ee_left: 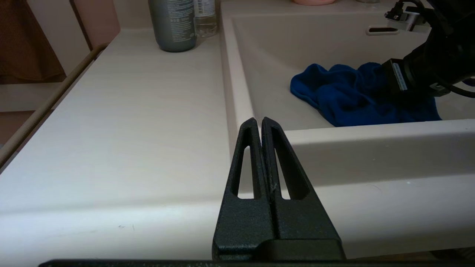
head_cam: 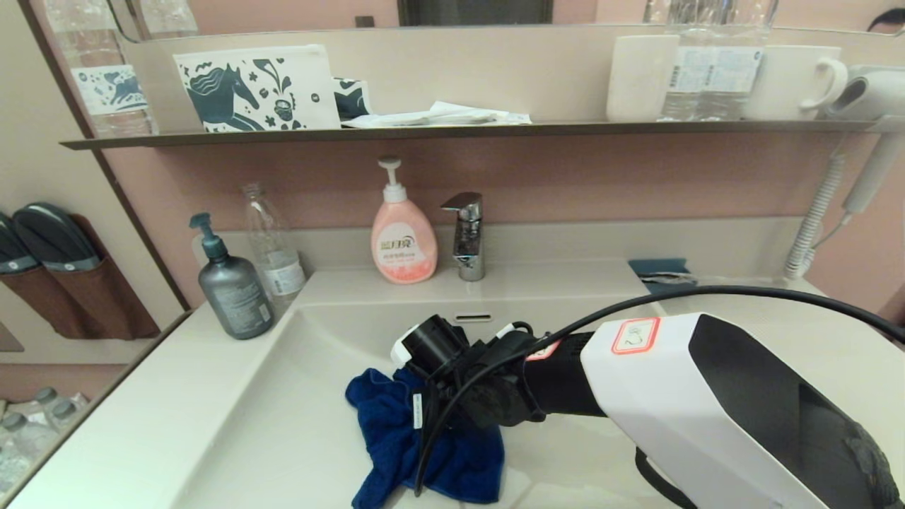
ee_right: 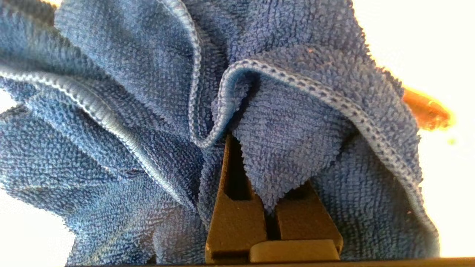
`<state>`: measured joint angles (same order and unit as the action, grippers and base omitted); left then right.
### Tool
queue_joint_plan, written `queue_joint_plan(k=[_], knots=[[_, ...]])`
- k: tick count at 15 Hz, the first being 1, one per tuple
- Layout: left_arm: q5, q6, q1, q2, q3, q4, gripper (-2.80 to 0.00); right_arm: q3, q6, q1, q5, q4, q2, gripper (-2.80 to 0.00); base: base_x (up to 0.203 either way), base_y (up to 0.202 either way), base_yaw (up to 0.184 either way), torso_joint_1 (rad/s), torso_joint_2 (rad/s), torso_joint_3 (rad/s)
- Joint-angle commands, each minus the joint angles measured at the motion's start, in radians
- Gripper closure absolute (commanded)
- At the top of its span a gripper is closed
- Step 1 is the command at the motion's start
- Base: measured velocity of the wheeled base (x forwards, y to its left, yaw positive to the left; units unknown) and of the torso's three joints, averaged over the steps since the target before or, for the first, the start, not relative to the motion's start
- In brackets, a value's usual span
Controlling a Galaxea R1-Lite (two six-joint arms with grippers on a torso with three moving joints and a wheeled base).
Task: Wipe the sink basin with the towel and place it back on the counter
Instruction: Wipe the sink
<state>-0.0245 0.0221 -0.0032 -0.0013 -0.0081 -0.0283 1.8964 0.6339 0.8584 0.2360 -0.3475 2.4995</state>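
Note:
A crumpled blue towel (head_cam: 396,431) lies on the floor of the cream-white sink basin (head_cam: 283,424), near its middle. My right arm reaches in from the right, and the right gripper (head_cam: 433,406) is buried in the cloth. In the right wrist view the towel (ee_right: 148,111) fills the picture and its folds are pinched between the nearly closed fingers (ee_right: 237,218). My left gripper (ee_left: 258,120) is shut and empty, parked low before the counter (ee_left: 130,111) at the basin's front left corner. The left wrist view also shows the towel (ee_left: 345,96) inside the basin (ee_left: 297,48). The drain plug is hidden.
A grey pump bottle (head_cam: 232,283) and a clear bottle (head_cam: 274,247) stand at the counter's back left. Pink soap (head_cam: 401,233) and the faucet (head_cam: 466,237) stand behind the basin. A dark blue item (head_cam: 661,274) lies at back right. The wall shelf (head_cam: 424,131) carries cups.

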Motion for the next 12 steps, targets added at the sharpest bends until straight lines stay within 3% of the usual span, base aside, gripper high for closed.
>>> queue_joint_plan(k=[1,7,12], knots=[[0.0,0.0,0.0,0.001,-0.001,-0.001,0.0,0.0,-0.009,-0.05,0.052,0.004,-0.013,0.0,0.0,0.0,0.0,0.0,0.0,0.0],[0.0,0.0,0.0,0.001,0.0,-0.001,0.0,-0.031,-0.012,-0.159,0.134,-0.006,-0.069,0.0,0.0,0.0,0.0,0.0,0.0,0.0],[0.0,0.001,0.0,0.001,0.0,-0.001,0.0,-0.181,-0.069,-0.236,0.238,-0.007,-0.126,0.0,0.0,0.0,0.0,0.0,0.0,0.0]])
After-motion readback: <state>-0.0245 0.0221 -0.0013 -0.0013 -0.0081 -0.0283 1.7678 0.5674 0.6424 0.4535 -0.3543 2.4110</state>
